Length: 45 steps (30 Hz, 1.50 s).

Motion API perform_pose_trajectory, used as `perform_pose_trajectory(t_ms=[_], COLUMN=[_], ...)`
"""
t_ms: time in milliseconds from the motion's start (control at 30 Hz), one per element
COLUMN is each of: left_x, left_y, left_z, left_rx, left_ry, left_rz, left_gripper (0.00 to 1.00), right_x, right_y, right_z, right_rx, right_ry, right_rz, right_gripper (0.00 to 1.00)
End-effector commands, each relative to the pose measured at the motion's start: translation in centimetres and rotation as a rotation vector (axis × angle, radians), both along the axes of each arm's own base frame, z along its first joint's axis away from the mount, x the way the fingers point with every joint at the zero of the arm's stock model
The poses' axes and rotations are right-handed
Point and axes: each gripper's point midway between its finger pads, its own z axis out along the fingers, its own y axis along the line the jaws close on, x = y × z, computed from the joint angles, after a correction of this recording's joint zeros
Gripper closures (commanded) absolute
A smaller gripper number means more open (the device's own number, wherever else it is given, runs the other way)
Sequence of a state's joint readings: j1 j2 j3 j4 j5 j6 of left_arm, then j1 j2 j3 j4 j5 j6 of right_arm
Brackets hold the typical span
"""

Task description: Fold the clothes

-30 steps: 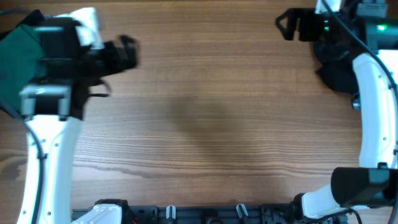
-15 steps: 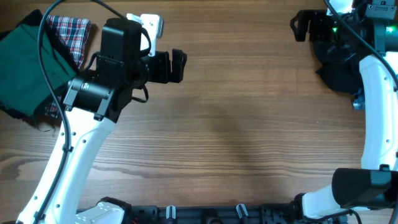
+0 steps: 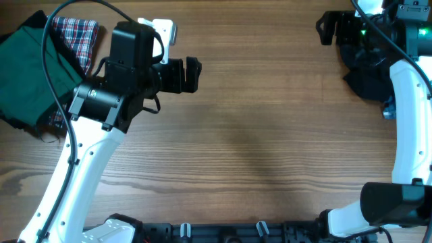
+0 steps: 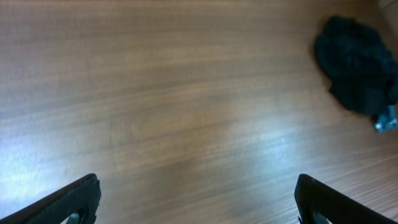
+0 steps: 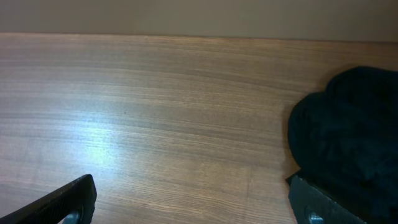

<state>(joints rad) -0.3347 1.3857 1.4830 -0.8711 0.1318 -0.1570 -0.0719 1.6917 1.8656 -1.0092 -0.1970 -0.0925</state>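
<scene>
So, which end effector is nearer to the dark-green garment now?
Left. The left end effector is to the right of the dark-green garment, apart from it. The right end effector is far across, beside the black garment.

A plaid cloth [image 3: 75, 32] lies far left on the table [image 3: 256, 135]; a black garment [image 3: 364, 79] (crumpled) sits far right.

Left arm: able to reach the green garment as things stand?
Probably yes. The green garment lies uncovered on that arm's side; the left gripper is open and empty but points away, so it must turn around. The plaid cloth borders it.
</scene>
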Motion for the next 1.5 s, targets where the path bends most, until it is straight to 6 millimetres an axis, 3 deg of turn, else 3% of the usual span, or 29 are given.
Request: perform_pose_trajectory(t_ms=[0,67,200,300,400,500,600,833,1033,1200,1467], left_x=[-0.4,0.1,1.7,3.5,4.0,3.2,1.2,-5.4,-9.3,-10.6,-11.1], left_y=[0.3,0.4,3.1,4.7,5.9,7.6,8.6,10.3,11.0,11.6,12.2], left_z=[-0.7,-0.2,0.7,4.2,7.3,11.0,11.7,5.9,1.1,-1.9,-4.8], left_rx=[0.039,0.039,0.128,0.108,0.037,-0.064,-0.072,-0.065,-0.050,-0.069,-0.097], left_ry=[0.024,-0.007,-0.086,-0.241,-0.371,-0.562,-0.673,-0.736,-0.814,-0.932,-0.920], left_rz=[-0.008,0.003,0.130,0.139,0.117,0.090,0.052,0.095,0.125,0.160,0.213], left_gripper=[0.00,0.00,0.00,0.00,0.00,0.00,0.00,0.00,0.00,0.00,0.00], right_x=[-0.1,-0.1,-0.1,-0.1,-0.1,-0.1,-0.1,-0.1,-0.1,-0.1,-0.1], right_y=[-0.2,-0.2,-0.2,-0.2,-0.2,-0.2,-0.2,-0.2,-0.2,-0.2,-0.2], right_z=[1.0,1.0,1.0,1.0,1.0,1.0,1.0,1.0,1.0,1.0,1.0], right_rx=[-0.023,-0.023,-0.023,-0.023,-0.023,-0.023,-0.023,-0.023,-0.023,-0.023,-0.023], right_ry=[-0.029,-0.029,-0.029,-0.029,-0.029,-0.029,-0.029,-0.029,-0.029,-0.029,-0.029], right_rz=[-0.001,-0.001,-0.001,-0.002,-0.002,-0.001,-0.001,-0.002,-0.001,-0.001,-0.001], right_gripper=[0.00,0.00,0.00,0.00,0.00,0.00,0.00,0.01,0.00,0.00,0.00])
